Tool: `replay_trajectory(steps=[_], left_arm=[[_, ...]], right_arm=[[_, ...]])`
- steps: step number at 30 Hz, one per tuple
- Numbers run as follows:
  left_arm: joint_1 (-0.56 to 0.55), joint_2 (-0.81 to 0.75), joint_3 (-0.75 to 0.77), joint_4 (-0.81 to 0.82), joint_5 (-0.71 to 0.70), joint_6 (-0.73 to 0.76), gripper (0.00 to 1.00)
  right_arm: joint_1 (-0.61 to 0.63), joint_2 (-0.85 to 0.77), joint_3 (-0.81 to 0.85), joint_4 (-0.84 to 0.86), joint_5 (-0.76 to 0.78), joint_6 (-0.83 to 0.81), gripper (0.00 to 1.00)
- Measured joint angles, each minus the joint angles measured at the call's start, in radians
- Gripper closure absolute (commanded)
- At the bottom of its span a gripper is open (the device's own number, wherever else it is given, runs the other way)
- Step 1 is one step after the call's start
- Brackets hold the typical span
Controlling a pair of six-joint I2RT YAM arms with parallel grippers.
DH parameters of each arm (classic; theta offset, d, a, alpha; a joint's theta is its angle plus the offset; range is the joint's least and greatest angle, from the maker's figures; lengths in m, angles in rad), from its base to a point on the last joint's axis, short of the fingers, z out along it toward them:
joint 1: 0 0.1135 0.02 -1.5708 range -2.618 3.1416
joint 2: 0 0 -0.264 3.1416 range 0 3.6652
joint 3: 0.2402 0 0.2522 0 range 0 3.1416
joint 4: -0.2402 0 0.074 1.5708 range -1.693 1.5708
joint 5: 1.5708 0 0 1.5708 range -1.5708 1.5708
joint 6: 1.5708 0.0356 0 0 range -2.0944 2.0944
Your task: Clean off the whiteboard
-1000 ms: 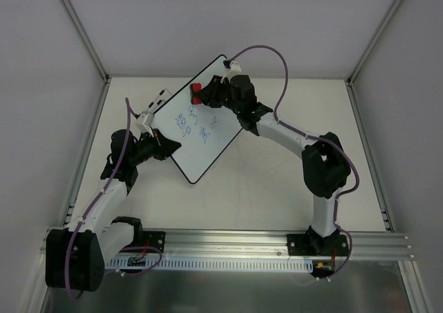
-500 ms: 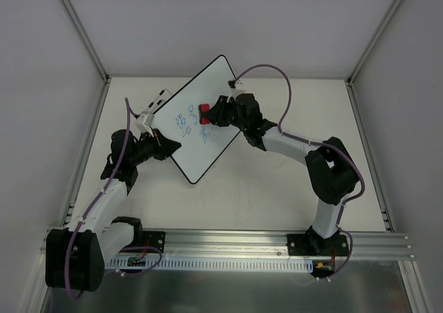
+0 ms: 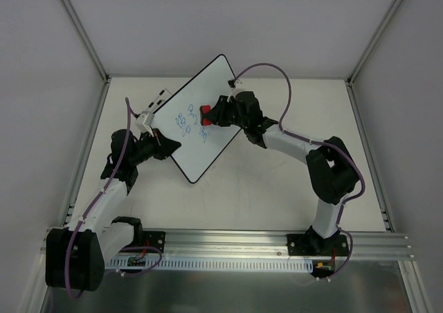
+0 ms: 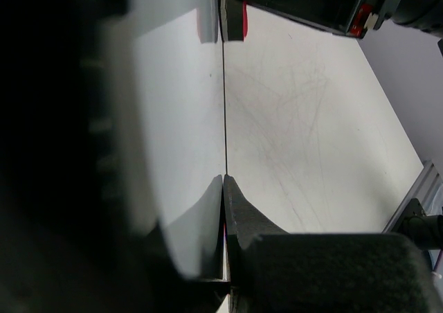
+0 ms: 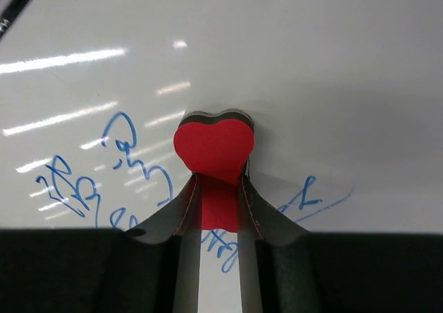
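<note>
The right fingers [image 3: 215,113] are closed on a red heart-shaped eraser [image 5: 213,149]. Its face is pressed against the whiteboard [image 3: 199,157], just beside blue scribbles [image 5: 135,164]. The left fingers [image 4: 228,197] are closed too, apparently pinching the whiteboard's left edge, though that wrist view is mostly dark. The whiteboard sits cornerwise at the back left of the table [image 3: 277,181].

Stock on one table [image 3: 277,181]: one whiteboard [image 3: 216,77] at 11 o'clock, one patch of blue scribbles [image 3: 188,124], one red heart-shaped eraser [image 3: 205,112], two grippers, namely left gripper [image 3: 168,147] at 9 o'clock and right gripper [image 3: 210,113] at 11 o'clock, one aluminium rail [image 3: 228,242] at 6 o'clock.
</note>
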Motion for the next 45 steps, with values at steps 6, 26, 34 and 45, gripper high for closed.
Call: replay_trajectory(steps=[6, 26, 34, 45], left_arm=[[-0.006, 0.0, 0.0, 0.003, -0.004, 0.011, 1.0], [-0.018, 0.0, 0.001, 0.009, -0.01, 0.027, 1.0], [-0.02, 0.005, 0.002, 0.016, -0.011, 0.057, 1.0], [-0.02, 0.007, 0.008, 0.019, -0.037, 0.07, 1.0]], right_arm=[[-0.01, 0.032, 0.108, -0.017, 0.013, 0.0, 1.0], [-0.12, 0.014, -0.22, 0.109, 0.048, 0.068, 0.99], [-0.126, 0.029, -0.214, 0.081, 0.045, 0.07, 1.0], [-0.051, 0.031, -0.048, -0.018, 0.05, 0.023, 1.0]])
